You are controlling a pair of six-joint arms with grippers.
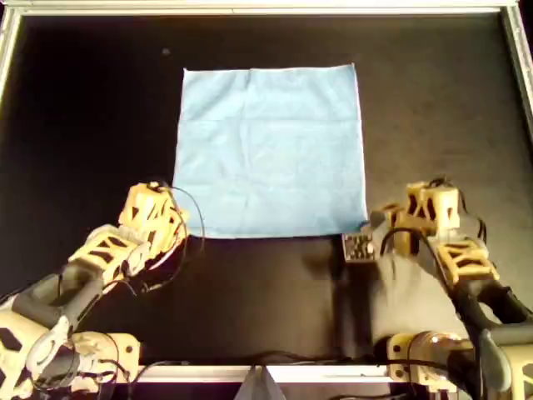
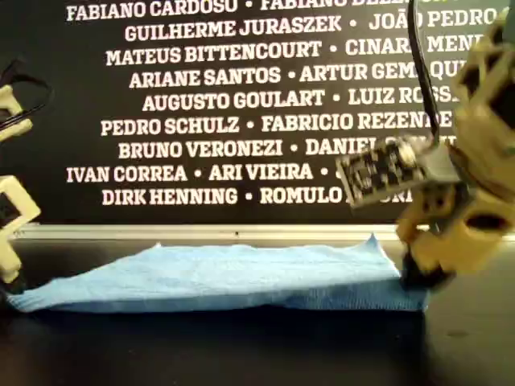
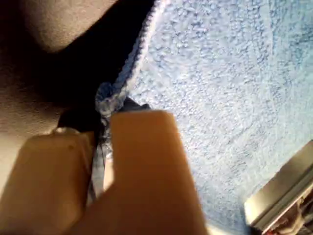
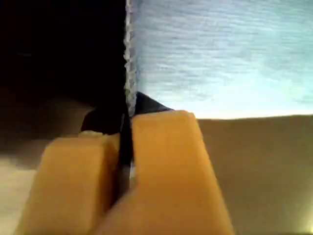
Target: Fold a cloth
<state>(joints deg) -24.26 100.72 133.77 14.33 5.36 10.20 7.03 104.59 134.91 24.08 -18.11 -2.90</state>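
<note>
The light sky-blue cloth (image 1: 271, 150) lies spread flat as a square on the black table; it also shows in the exterior view (image 2: 225, 277). In the first wrist view my first gripper (image 3: 102, 122) is shut on a bunched corner of the cloth (image 3: 220, 98). In the second wrist view my second gripper (image 4: 126, 125) is shut on the cloth's edge (image 4: 220, 58). In the overhead view one arm (image 1: 154, 212) is at the cloth's near left corner and another arm (image 1: 420, 212) at its near right corner. The wrist views do not show which is which.
A metal frame (image 1: 266, 8) borders the black table on all sides. A black board with white names (image 2: 241, 104) stands behind the table in the exterior view. Cables hang from both arms near the front edge.
</note>
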